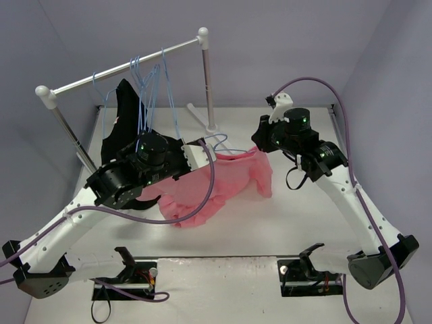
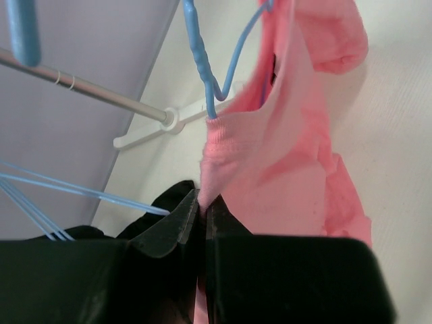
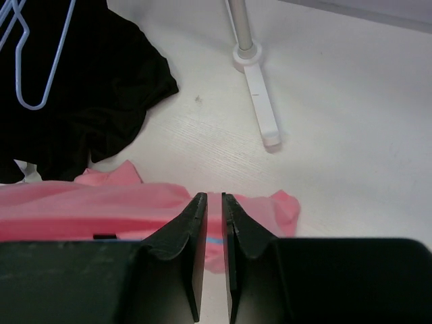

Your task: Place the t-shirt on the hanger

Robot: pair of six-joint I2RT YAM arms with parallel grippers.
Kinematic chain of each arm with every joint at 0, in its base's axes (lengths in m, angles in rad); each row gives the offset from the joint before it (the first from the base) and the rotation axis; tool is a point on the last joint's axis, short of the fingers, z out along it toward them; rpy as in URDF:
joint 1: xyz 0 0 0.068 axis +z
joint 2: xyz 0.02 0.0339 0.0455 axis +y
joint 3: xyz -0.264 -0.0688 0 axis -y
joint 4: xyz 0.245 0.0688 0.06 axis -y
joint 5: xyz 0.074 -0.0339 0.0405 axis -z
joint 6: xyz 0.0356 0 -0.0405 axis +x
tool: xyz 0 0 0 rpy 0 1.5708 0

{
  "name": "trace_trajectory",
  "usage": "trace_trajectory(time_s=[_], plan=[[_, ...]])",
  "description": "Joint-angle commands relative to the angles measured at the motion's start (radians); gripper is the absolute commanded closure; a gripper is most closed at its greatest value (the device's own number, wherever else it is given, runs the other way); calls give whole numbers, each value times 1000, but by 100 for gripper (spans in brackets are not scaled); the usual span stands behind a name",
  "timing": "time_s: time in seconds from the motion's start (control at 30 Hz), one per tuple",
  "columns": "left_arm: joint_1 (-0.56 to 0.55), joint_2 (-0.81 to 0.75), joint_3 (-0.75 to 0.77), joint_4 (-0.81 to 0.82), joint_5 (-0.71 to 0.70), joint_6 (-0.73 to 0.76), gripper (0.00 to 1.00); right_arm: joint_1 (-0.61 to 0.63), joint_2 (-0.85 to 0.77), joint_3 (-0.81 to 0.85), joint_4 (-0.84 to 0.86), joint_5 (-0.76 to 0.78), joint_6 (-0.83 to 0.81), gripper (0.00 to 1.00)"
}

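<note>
The salmon-pink t-shirt [image 1: 223, 182] hangs lifted over the table's middle, its lower part on the table. My left gripper [image 1: 208, 156] is shut on its edge; in the left wrist view the jaws [image 2: 202, 200] pinch pink cloth [image 2: 283, 155]. A light-blue hanger [image 1: 219, 141] sits at the shirt's top, and its wire [image 2: 200, 54] runs into the collar opening. My right gripper [image 1: 260, 142] hovers by the shirt's right end. Its jaws [image 3: 214, 197] are a narrow gap apart with the pink shirt's edge between them.
A clothes rack [image 1: 128, 65] stands at the back left with several more blue hangers [image 1: 152, 88] and a black garment [image 1: 125, 108]. The rack's white foot [image 3: 260, 101] lies on the table beyond the right gripper. The black garment [image 3: 88, 81] lies left of it.
</note>
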State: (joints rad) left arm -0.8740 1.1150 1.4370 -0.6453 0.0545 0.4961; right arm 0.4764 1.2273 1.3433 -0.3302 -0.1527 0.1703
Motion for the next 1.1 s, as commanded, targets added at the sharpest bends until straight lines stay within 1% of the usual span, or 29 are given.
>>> trace_trajectory(time_s=[0.0,0.07,0.1,0.13,0.2,0.27,0.3,0.37,0.47,0.57,0.67,0.77,0.83,1.07], plan=[[7,21,74,139,63,10,100,2,23,65,1,-42,-48,88],[7,39,72,158,82,-12,100,6,25,77,-5,-48,-58,88],[7,40,64,172,86,-22,100,7,26,80,-6,-36,-61,95],[6,34,43,201,86,-36,100,7,26,78,-8,-23,-61,100],[7,28,16,240,83,-57,100,7,26,71,-18,-2,-56,100],[6,31,14,244,74,-68,100,5,14,60,-30,45,-35,100],[7,35,18,233,64,-69,100,5,4,53,-36,95,-17,98],[7,39,23,222,52,-74,100,5,-21,22,-44,210,20,84],[7,35,12,227,22,-90,100,4,-91,-29,-49,297,96,64],[7,37,5,233,-7,-130,100,5,-152,-92,-49,334,187,64],[7,48,1,241,-17,-187,100,6,-184,-127,-47,325,268,63],[7,51,-4,258,-11,-220,100,8,-193,-161,-45,335,348,59],[7,51,-7,263,-8,-243,100,10,-192,-174,-37,344,399,58],[6,46,-13,284,-7,-276,100,13,-157,-204,40,318,483,56]])
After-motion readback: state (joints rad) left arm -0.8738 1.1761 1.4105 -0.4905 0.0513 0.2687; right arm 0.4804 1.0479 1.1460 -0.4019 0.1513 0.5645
